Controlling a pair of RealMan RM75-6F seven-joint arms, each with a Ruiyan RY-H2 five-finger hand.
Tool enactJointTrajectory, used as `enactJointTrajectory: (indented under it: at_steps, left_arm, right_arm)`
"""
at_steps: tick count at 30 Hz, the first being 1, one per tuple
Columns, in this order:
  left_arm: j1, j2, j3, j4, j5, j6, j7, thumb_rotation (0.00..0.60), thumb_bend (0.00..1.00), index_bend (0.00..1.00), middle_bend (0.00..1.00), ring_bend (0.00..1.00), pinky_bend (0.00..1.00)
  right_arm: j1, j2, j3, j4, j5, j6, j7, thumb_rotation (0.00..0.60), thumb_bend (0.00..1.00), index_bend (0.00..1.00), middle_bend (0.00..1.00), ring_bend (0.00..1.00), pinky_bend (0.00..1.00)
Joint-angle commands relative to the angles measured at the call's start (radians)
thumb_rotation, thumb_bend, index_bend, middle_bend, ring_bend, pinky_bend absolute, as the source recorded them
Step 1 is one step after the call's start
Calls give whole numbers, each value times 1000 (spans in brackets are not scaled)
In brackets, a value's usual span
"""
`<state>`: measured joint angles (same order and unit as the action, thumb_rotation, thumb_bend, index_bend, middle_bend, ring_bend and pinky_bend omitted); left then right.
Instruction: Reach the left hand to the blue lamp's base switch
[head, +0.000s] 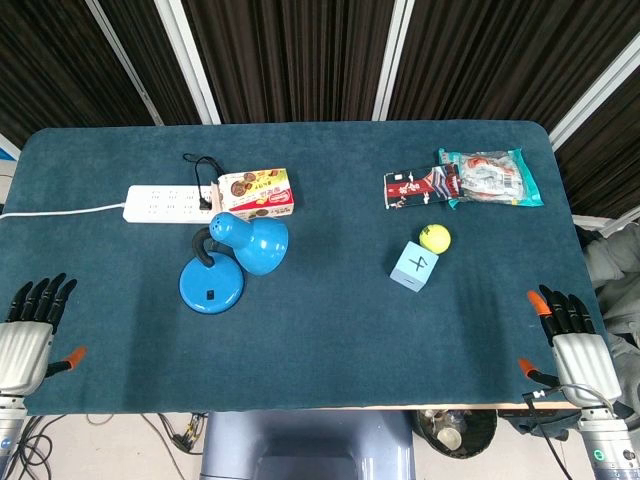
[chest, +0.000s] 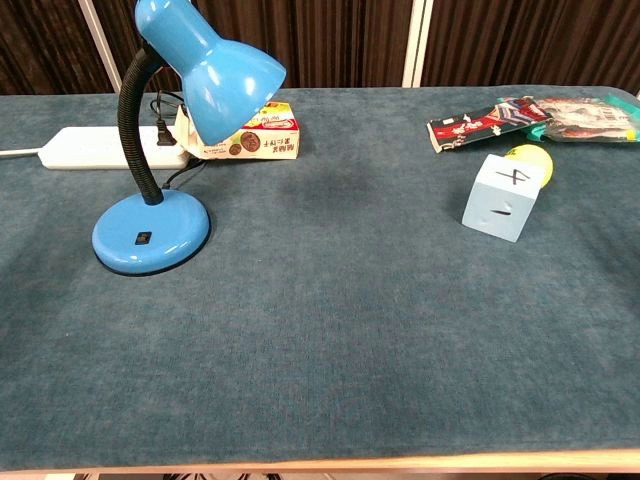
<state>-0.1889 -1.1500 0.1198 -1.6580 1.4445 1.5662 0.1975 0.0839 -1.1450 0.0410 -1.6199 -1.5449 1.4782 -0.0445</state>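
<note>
**Both hands spread at the near edge, lamp well apart**

The blue lamp stands left of centre on the teal felt table, its small black switch on the round glossy base. Behind it lie a white power strip and a biscuit box. A pale cube touches a yellow ball near two crinkly snack packets. Left hand and right hand hold nothing, fingers apart.
</note>
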Motion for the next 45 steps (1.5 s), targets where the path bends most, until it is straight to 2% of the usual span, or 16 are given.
enactJointTrajectory:
  at_steps: [1, 21, 23, 24, 26, 27, 28, 30, 31, 37, 41, 45]
  left_arm:
    - [6, 2, -7, -2, 3, -6, 3, 600, 150, 0, 0, 0, 0]
    - [26, 13, -36, -23, 26, -54, 20, 600, 149, 0, 0, 0, 1]
    - [23, 13, -38, -27, 30, -64, 33, 600, 149, 0, 2, 9, 63]
    - [22, 14, -39, -29, 30, -69, 41, 600, 156, 0, 47, 65, 159]
    - [13, 17, -46, -42, 24, -87, 75, 600, 200, 0, 270, 287, 409]
    - [5, 17, -55, -55, 17, -97, 105, 600, 255, 5, 496, 486, 585]
    - [0, 16, -58, -60, 17, -102, 116, 600, 295, 10, 630, 601, 686]
    - [-27, 16, -69, -95, 6, -145, 157, 600, 367, 27, 789, 742, 808]
    - [-40, 16, -74, -118, -12, -174, 175, 600, 402, 38, 837, 786, 846]
    - [-143, -21, -128, -240, -186, -352, 348, 600, 516, 73, 947, 891, 928]
    - [-197, -78, -156, -273, -317, -408, 468, 600, 534, 100, 962, 905, 934]
    - [-245, -135, -177, -280, -444, -423, 582, 600, 548, 102, 969, 910, 937]
  right_arm:
    - [0, 0, 0, 0, -1, 0, 1, 600, 236, 0, 0, 0, 0]
    - [1, 0, -2, -2, -4, 0, -2, 600, 235, 0, 0, 0, 0]
    - [1, 0, -2, -3, -3, -1, -1, 600, 235, 0, 0, 0, 0]
    - [1, 0, -2, -3, -3, -1, -1, 600, 235, 0, 0, 0, 0]
    - [1, 0, -2, -3, -3, -1, -1, 600, 235, 0, 0, 0, 0]
    - [1, 0, -2, -4, -3, -2, -1, 600, 234, 0, 0, 0, 0]
    - [1, 0, -2, -4, -3, -2, 0, 600, 235, 0, 0, 0, 0]
    - [1, 0, -3, -5, -2, -4, 0, 600, 235, 0, 0, 0, 0]
    - [2, 0, -2, -5, -2, -4, 0, 600, 235, 0, 0, 0, 0]
    - [1, 3, -1, -7, 3, -6, 6, 600, 236, 0, 0, 0, 0]
    - [3, 5, -2, -9, 5, -10, 11, 600, 235, 0, 0, 0, 0]
    - [3, 7, -1, -11, 8, -13, 18, 600, 235, 0, 0, 0, 0]
